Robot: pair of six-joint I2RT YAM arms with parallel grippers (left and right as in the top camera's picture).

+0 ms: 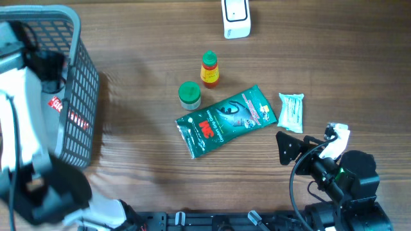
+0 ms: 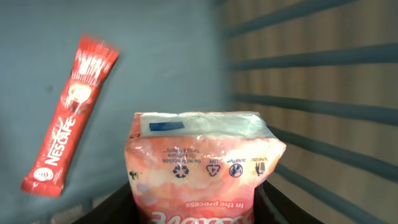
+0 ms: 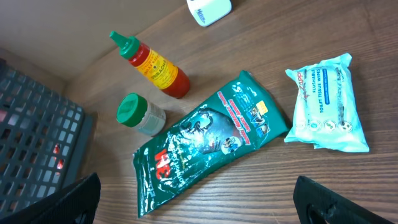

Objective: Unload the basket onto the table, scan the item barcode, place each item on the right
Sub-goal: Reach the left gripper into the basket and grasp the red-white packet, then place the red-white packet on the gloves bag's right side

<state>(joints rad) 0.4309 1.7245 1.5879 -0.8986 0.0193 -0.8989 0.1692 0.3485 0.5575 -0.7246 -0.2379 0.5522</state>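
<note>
Grey basket [image 1: 80, 90] with pink packet [image 2: 200, 163] and red Nescafé stick [image 2: 68, 118] inside

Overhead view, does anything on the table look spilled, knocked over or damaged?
Nothing stands out. The red sauce bottle and green-lidded jar stand upright. The green pouch and wipes pack lie flat and look intact, only set at a slant. No spill shows on the table.
</note>
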